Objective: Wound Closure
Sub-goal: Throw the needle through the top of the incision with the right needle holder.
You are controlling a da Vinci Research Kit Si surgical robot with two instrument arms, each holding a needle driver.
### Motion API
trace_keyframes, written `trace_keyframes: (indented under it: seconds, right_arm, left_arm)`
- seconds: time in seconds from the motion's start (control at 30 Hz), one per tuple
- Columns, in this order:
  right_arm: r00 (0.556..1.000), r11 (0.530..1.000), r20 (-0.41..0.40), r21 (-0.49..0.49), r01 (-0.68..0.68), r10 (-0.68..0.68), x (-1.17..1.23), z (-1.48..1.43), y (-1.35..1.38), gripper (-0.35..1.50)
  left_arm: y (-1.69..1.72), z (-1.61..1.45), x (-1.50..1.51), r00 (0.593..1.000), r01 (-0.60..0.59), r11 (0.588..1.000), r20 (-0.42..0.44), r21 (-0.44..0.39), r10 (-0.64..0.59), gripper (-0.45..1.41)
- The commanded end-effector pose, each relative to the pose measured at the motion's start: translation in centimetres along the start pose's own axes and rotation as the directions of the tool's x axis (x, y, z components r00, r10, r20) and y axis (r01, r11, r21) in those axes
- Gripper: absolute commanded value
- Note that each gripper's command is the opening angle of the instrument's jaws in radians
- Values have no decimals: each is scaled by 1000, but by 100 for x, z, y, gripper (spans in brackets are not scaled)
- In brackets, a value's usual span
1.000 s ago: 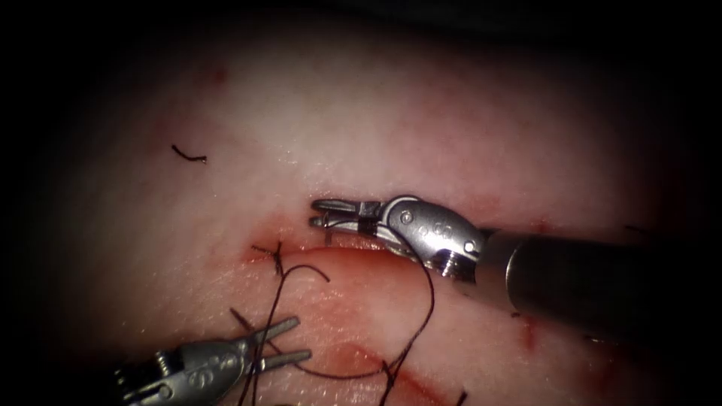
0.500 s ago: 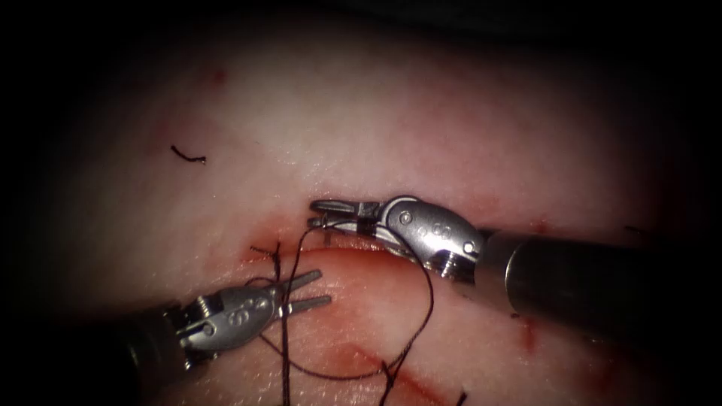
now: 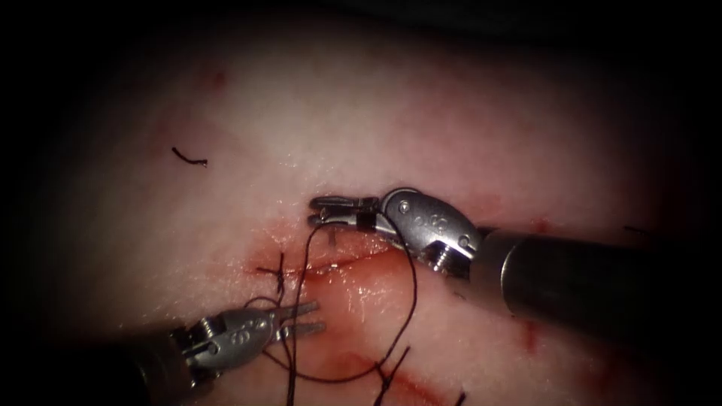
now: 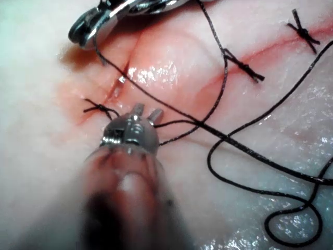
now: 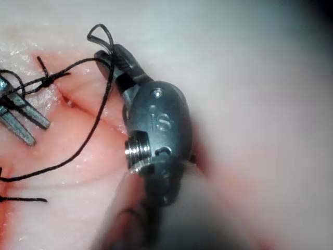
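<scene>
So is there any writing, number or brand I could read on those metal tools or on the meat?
No text here can be read.
Right tool, metal body: small stamped marks, too small to read; its jaws are shut on the thread.
Left tool, metal body: similar tiny marks, unreadable; jaws open, holding nothing.
Tissue: no writing.
</scene>
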Motion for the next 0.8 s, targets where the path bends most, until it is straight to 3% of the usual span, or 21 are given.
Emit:
trace_keyframes:
  seconds: [0.03, 0.23, 0.57, 0.8]
  right_arm:
    - [1000, 1000, -4, 2, -28, 28, 0, 11, 3, -35]
    - [991, 991, -4, -4, -131, 131, 9, 22, 10, -35]
    - [971, 970, -23, -51, -238, 237, 15, 33, 17, -35]
    - [892, 892, 20, -39, -450, 451, 0, 21, 7, -35]
  left_arm:
    - [-1, 12, -5, 1000, 1, 1000, 8, -4, -1, -5]
    - [0, 20, -22, 1000, 13, 1000, 17, -17, -13, -5]
    - [15, 6, -8, 999, 25, 999, 21, -26, -24, -5]
    - [10, -12, 3, 1000, 28, 999, 10, -30, -28, -5]
